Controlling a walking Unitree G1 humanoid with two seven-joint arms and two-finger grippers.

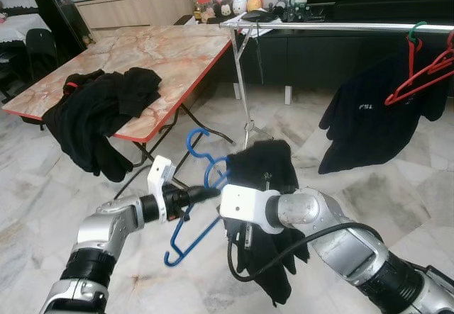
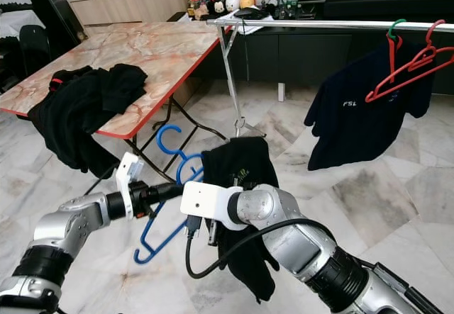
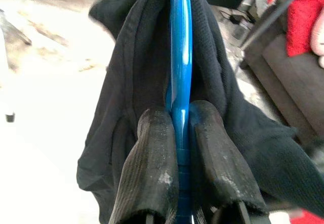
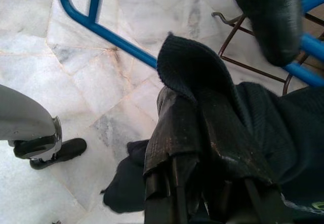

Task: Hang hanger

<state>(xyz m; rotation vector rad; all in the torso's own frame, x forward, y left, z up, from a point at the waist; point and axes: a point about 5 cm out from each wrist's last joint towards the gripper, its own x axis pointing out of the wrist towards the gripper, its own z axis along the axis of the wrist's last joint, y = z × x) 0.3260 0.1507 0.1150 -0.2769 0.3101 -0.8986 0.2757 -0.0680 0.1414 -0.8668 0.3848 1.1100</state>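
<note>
The right arm [image 1: 333,232] fills the space closest in, reaching across the body with its tool [image 4: 202,133] pinched on a fold of the black garment [image 1: 264,172] that droops from the blue hanger [image 1: 191,218]. From the wrist it looks as though both fingers have cloth between them, though the fabric covers the tips and I can't be fully sure how much they hold. The left tool [image 3: 177,148] is narrow, clamped on the hanger's blue bar with a finger on either side, so the hanger hangs low in front of the robot, above the marble floor [image 1: 64,179] and well short of the silver rail [image 1: 333,25].

That rail already carries a red hanger [image 1: 418,73] and a dark T-shirt [image 1: 369,115] toward its right end. More black clothes [image 1: 99,112] lie heaped on the table [image 1: 156,52].

The garment sits bunched and off to one side of the hanger, not spread over both shoulders. If the right tool lets go or tugs, the cloth could slide off onto the floor. The left grip is on a smooth, thin bar; the hanger could swivel under the lopsided weight as it lifts. The hook then might meet the rail at a bad angle, or snag the red hanger if aimed too far right.
</note>
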